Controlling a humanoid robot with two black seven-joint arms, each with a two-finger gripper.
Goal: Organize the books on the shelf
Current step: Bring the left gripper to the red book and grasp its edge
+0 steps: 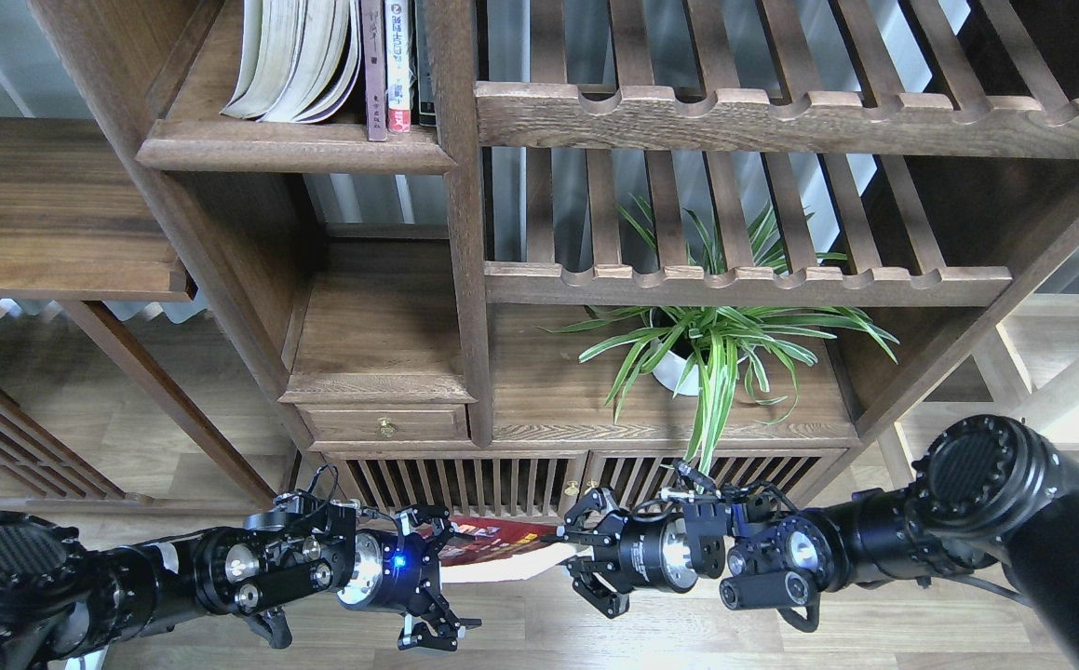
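Note:
The red book hangs flat just above the floor, low in the head view, in front of the cabinet's slatted doors. My right gripper is shut on its right edge. My left gripper is open, its fingers spread above and below the book's left end, which they partly hide. Two thick books with cream page edges lean on the dark shelf at the top left, beside slim volumes.
A potted spider plant stands on the cabinet top, under two slatted racks. A small drawer unit sits left of it. A pale wooden rack stands at the right. Wood floor lies below the arms.

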